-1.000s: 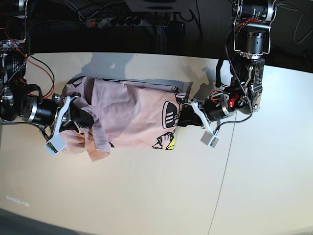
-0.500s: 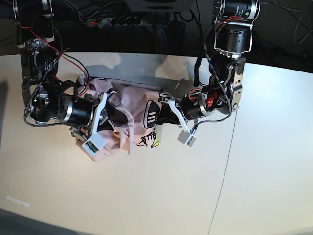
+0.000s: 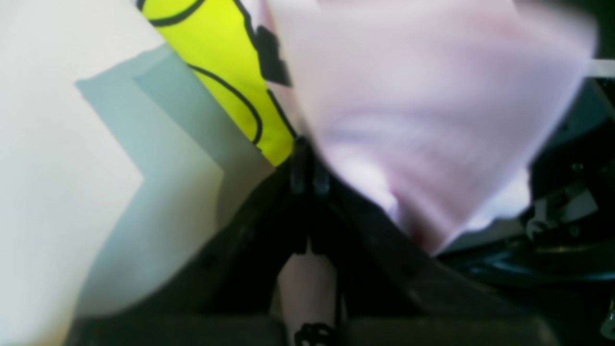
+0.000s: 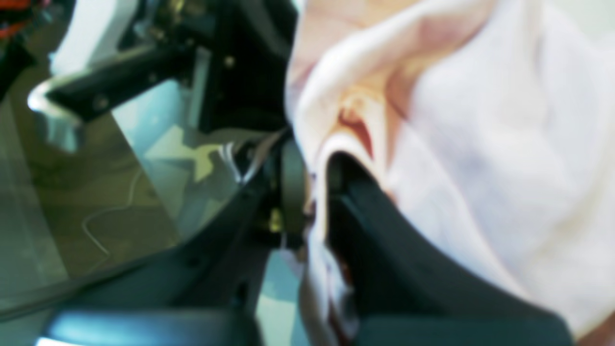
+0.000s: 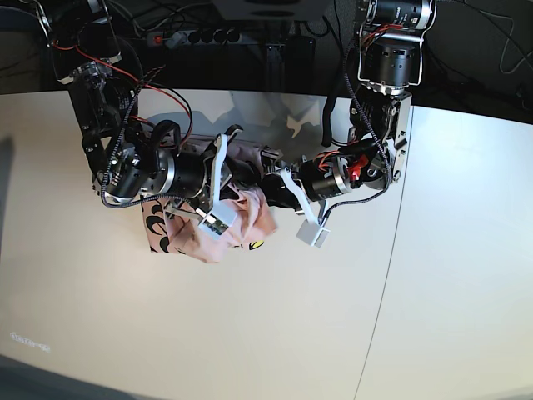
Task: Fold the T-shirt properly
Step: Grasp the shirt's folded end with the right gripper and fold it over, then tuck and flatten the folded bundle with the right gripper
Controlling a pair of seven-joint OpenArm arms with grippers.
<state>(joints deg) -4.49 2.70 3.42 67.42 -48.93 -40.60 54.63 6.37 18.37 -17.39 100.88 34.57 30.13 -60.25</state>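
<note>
The pale pink T-shirt [image 5: 250, 218] hangs bunched between both grippers near the table's middle, with black lettering showing on its lower left part [image 5: 162, 235]. My left gripper [image 5: 266, 182] comes in from the right and is shut on the cloth; in the left wrist view its fingertips [image 3: 307, 166] pinch the pink T-shirt [image 3: 423, 120] beside the yellow graphic [image 3: 226, 57]. My right gripper [image 5: 239, 177] comes in from the left, almost meeting the other. In the right wrist view its fingers [image 4: 293, 187] clamp a fold of the T-shirt [image 4: 480, 144].
The white table [image 5: 275, 333] has a seam line [image 5: 385, 283] running down its right part. A power strip [image 5: 193, 37] and cables lie in the dark strip behind the table's far edge. Both arm bodies crowd the table's middle.
Both arms have swung inward toward each other, bringing the shirt's two ends together. The shirt, spread wide a second ago, is now gathered into a hanging bunch.
</note>
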